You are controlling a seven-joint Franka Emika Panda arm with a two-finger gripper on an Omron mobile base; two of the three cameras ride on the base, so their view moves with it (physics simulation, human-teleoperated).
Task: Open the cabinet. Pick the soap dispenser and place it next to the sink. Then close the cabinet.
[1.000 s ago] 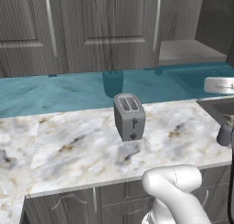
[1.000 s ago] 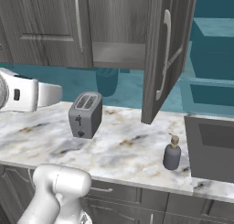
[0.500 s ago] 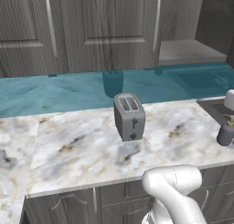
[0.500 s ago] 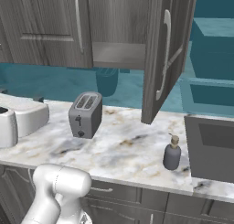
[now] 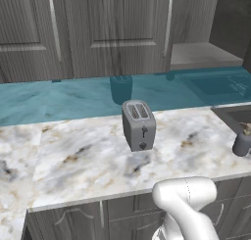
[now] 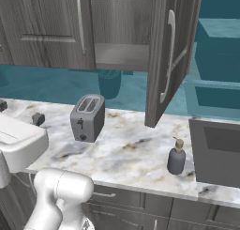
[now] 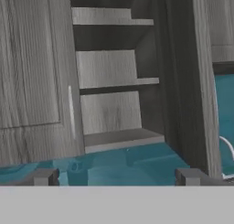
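Pincer (image 7: 118,177) is sitting spread and empty, its two dark tips apart at the bottom of the hand view, aiming into the open cabinet (image 7: 114,72) where bare shelves are showing. In the right base view the pincer (image 6: 19,112) is hanging low at the left over the surface (image 6: 131,154), well apart from the cabinet's open right door (image 6: 171,55), which is swung out over the surface with its long silver handle (image 6: 166,60) facing right. Soap dispenser (image 6: 176,157) is standing upright on the surface just beside the sink (image 6: 218,151), below and slightly right of that door's lower edge; it is also peeking in at the right edge of the left base view (image 5: 242,142). So the placing looks done and closing the door looks like the remaining step. Risks, judged from here: the arm is crossing a long way to the door, and the toaster (image 6: 87,117) is sitting between, so a low sweep could be clipping it; a spread pincer pushing the door off-centre could be slipping past its edge; a low reach by the arm near the door could be knocking the dispenser into the sink.
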